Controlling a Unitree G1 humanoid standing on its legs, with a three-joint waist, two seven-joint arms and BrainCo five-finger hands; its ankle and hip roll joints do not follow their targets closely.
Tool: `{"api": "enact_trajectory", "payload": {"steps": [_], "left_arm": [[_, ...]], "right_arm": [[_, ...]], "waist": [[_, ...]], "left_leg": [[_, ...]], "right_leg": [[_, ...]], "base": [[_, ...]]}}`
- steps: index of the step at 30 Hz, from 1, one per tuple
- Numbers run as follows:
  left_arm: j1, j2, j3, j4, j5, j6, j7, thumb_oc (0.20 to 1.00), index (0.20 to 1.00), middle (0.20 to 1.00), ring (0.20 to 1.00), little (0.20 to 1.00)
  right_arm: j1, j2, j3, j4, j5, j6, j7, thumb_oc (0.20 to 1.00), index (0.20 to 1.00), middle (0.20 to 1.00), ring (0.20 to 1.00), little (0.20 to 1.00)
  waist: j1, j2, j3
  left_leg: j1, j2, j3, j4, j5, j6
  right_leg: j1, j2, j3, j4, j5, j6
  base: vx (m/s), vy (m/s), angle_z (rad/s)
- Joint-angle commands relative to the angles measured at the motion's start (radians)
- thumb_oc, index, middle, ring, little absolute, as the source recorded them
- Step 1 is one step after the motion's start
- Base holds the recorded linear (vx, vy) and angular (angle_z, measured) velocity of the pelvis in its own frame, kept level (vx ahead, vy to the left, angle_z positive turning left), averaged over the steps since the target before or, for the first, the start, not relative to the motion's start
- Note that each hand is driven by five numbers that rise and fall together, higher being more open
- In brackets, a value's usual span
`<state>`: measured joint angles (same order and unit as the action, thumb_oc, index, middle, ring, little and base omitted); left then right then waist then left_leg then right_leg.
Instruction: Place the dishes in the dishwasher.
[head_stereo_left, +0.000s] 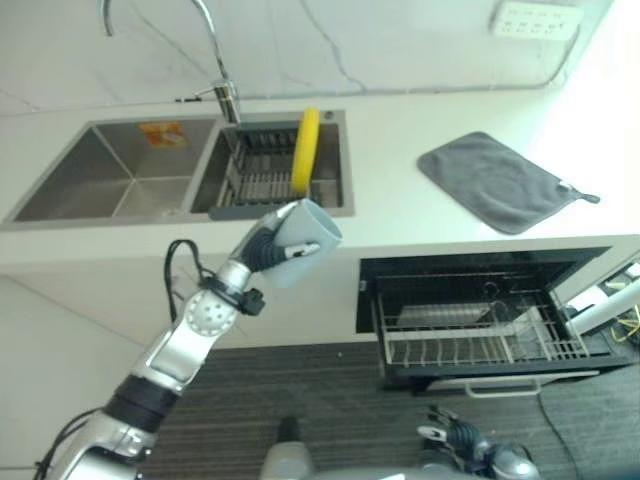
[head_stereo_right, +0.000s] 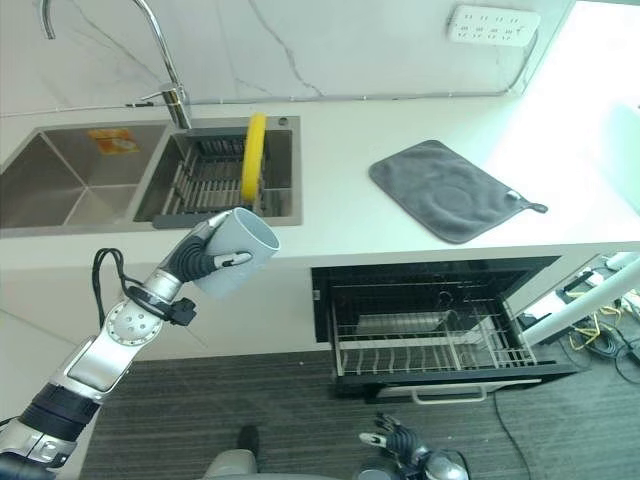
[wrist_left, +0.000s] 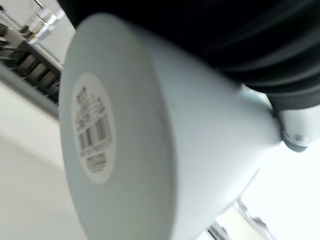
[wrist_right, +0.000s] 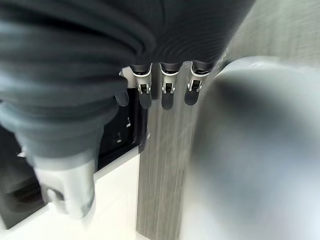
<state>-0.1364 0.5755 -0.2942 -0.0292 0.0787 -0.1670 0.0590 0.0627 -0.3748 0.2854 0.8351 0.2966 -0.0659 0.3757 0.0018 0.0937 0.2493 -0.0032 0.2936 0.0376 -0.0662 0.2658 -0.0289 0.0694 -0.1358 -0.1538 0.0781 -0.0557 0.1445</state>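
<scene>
White counter (head_stereo_right: 340, 190) behind left robot hand (head_stereo_right: 205, 255) clasping grey cup (head_stereo_right: 235, 250); right robot hand (wrist_right: 160, 95) slack.

White counter (head_stereo_right: 340, 215) along a pale veined wall (head_stereo_right: 330, 45). Set into it on the left, a steel double sink (head_stereo_right: 70, 185), with an orange sticker (head_stereo_right: 110, 140) on the left basin's back wall. Curved chrome tap (head_stereo_right: 160, 50) behind the divider between the basins. In the right basin, a dark slatted rack (head_stereo_right: 205, 175). Well to the right on the counter, a grey cloth (head_stereo_right: 445, 190), flat, one corner near the front edge. High on the wall, a white power strip (head_stereo_right: 493, 25), its cable (head_stereo_right: 400, 95) trailing left along the counter's back. Below, grey wood-grain floor (head_stereo_right: 250, 390). At far right, a slanting white tube (head_stereo_right: 580, 305) above a tangle of yellow wires (head_stereo_right: 600, 335).
</scene>
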Motion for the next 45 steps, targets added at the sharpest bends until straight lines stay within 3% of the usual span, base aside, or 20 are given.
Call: {"api": "enact_trajectory", "payload": {"steps": [1, 2, 4, 6, 10, 20, 22, 24, 29, 32, 33, 36, 39, 45], "left_arm": [[-0.133, 0.018, 0.026, -0.055, 0.010, -0.120, -0.006, 0.200, 0.200, 0.200, 0.200, 0.200], [-0.133, 0.013, 0.025, -0.056, 0.013, -0.119, -0.003, 0.200, 0.200, 0.200, 0.200, 0.200], [-0.106, 0.014, 0.042, -0.092, 0.010, -0.097, -0.001, 0.200, 0.200, 0.200, 0.200, 0.200], [-0.071, 0.020, 0.062, -0.108, 0.019, -0.103, -0.029, 0.200, 0.200, 0.200, 0.200, 0.200], [-0.048, 0.031, 0.075, -0.122, 0.031, -0.107, -0.041, 0.200, 0.200, 0.200, 0.200, 0.200], [-0.015, 0.023, 0.093, -0.127, 0.026, -0.111, -0.042, 0.200, 0.200, 0.200, 0.200, 0.200], [-0.015, 0.026, 0.096, -0.106, 0.017, -0.131, -0.032, 0.200, 0.200, 0.200, 0.200, 0.200], [-0.019, 0.025, 0.095, -0.104, 0.012, -0.129, -0.030, 0.200, 0.200, 0.200, 0.200, 0.200], [-0.026, 0.022, 0.098, -0.096, -0.028, -0.106, -0.002, 0.200, 0.200, 0.200, 0.200, 0.200], [-0.030, 0.027, 0.103, -0.065, -0.097, -0.107, 0.036, 0.200, 0.200, 0.200, 0.200, 0.200], [-0.033, 0.023, 0.104, -0.020, -0.185, -0.124, 0.050, 0.200, 0.200, 0.200, 0.200, 0.200], [-0.028, -0.001, 0.098, 0.056, -0.304, -0.156, 0.074, 0.200, 0.200, 0.200, 0.200, 0.200], [-0.025, -0.033, 0.083, 0.132, -0.370, -0.193, 0.072, 0.200, 0.200, 0.200, 0.200, 0.200], [-0.035, -0.084, 0.047, 0.205, -0.429, -0.230, 0.090, 0.200, 0.200, 0.200, 0.200, 0.200]], "right_arm": [[0.005, 0.021, -0.034, -0.028, 0.070, 0.032, 0.021, 1.000, 1.000, 1.000, 1.000, 1.000], [0.004, 0.019, -0.032, -0.023, 0.078, 0.036, 0.019, 1.000, 1.000, 1.000, 1.000, 1.000], [-0.015, 0.024, -0.021, 0.015, 0.077, 0.034, 0.008, 1.000, 1.000, 1.000, 1.000, 1.000], [-0.027, 0.035, -0.024, 0.049, 0.084, 0.030, 0.001, 1.000, 1.000, 1.000, 1.000, 1.000], [-0.038, 0.064, -0.024, 0.091, 0.060, 0.009, 0.027, 1.000, 1.000, 1.000, 1.000, 1.000], [-0.037, 0.080, -0.026, 0.099, 0.127, 0.051, 0.115, 1.000, 1.000, 1.000, 1.000, 1.000], [-0.023, 0.075, -0.052, 0.118, 0.152, 0.089, 0.047, 1.000, 1.000, 1.000, 1.000, 1.000], [-0.022, 0.073, -0.068, 0.140, 0.169, 0.087, 0.007, 1.000, 1.000, 1.000, 1.000, 1.000], [0.018, 0.061, -0.146, 0.124, 0.205, 0.071, -0.081, 1.000, 1.000, 1.000, 1.000, 1.000], [0.085, 0.046, -0.180, -0.014, 0.200, 0.054, -0.112, 1.000, 1.000, 1.000, 1.000, 1.000], [0.136, 0.039, -0.198, -0.122, 0.187, 0.047, -0.119, 1.000, 1.000, 1.000, 1.000, 1.000], [0.210, 0.032, -0.233, -0.273, 0.193, 0.074, -0.063, 1.000, 1.000, 1.000, 1.000, 1.000], [0.264, 0.014, -0.242, -0.418, 0.210, 0.115, 0.077, 1.000, 1.000, 1.000, 1.000, 1.000], [0.287, -0.052, -0.233, -0.657, 0.308, 0.170, 0.246, 1.000, 1.000, 1.000, 1.000, 1.000]], "waist": [[-0.053, -0.060, -0.015], [-0.053, -0.063, -0.014], [-0.034, -0.063, -0.024], [-0.017, -0.054, -0.035], [-0.006, -0.045, -0.054], [0.005, -0.046, -0.093], [-0.003, -0.053, -0.101], [-0.006, -0.054, -0.100], [-0.042, -0.062, -0.092], [-0.086, -0.074, -0.081], [-0.119, -0.087, -0.074], [-0.164, -0.109, -0.069], [-0.192, -0.134, -0.071], [-0.216, -0.167, -0.074]], "left_leg": [[-0.020, -0.031, 0.155, 0.210, -0.273, -0.084], [-0.023, -0.053, 0.155, 0.236, -0.297, -0.078], [-0.019, -0.143, 0.163, 0.272, -0.360, -0.050], [0.015, -0.165, 0.122, 0.193, -0.334, -0.045], [0.071, -0.180, 0.077, 0.085, -0.313, -0.038], [0.130, -0.174, 0.102, -0.008, -0.306, -0.046], [0.146, -0.176, 0.113, -0.003, -0.314, -0.044], [0.152, -0.177, 0.117, -0.004, -0.318, -0.041], [0.172, -0.181, 0.149, 0.006, -0.335, -0.027], [0.177, -0.187, 0.175, 0.020, -0.349, -0.014], [0.179, -0.191, 0.198, 0.035, -0.359, -0.006], [0.180, -0.197, 0.231, 0.062, -0.378, 0.008], [0.179, -0.210, 0.248, 0.082, -0.395, 0.021], [0.185, -0.216, 0.272, 0.106, -0.412, 0.032]], "right_leg": [[-0.007, -0.069, -0.041, 0.069, -0.083, -0.016], [-0.002, -0.070, -0.045, 0.061, -0.081, -0.018], [0.010, -0.062, -0.058, 0.016, -0.050, -0.014], [0.011, -0.041, -0.043, -0.001, -0.038, -0.014], [0.022, -0.016, -0.030, -0.041, -0.021, -0.011], [0.074, 0.000, -0.051, -0.111, -0.024, -0.011], [0.089, -0.001, -0.042, -0.121, -0.021, -0.008], [0.094, -0.001, -0.037, -0.124, -0.020, -0.007], [0.092, -0.008, -0.007, -0.123, -0.008, 0.004], [0.077, -0.014, 0.024, -0.109, -0.001, 0.012], [0.061, -0.020, 0.048, -0.099, 0.008, 0.021], [0.038, -0.026, 0.088, -0.087, 0.022, 0.032], [0.019, -0.032, 0.126, -0.083, 0.040, 0.043], [-0.006, -0.037, 0.148, -0.085, 0.074, 0.060]], "base": [[-0.13, -0.253, 0.84], [-0.12, -0.243, 0.86], [-0.05, -0.109, 0.69], [0.02, -0.005, -0.15], [0.03, 0.002, -0.26], [0.00, -0.029, -0.01], [0.02, -0.026, -0.06], [0.01, -0.007, -0.09], [-0.01, 0.008, -0.23], [-0.08, 0.032, -0.34], [-0.15, 0.045, -0.63], [-0.09, 0.027, -0.54], [-0.06, -0.004, -0.39], [-0.06, -0.038, -0.33]]}}
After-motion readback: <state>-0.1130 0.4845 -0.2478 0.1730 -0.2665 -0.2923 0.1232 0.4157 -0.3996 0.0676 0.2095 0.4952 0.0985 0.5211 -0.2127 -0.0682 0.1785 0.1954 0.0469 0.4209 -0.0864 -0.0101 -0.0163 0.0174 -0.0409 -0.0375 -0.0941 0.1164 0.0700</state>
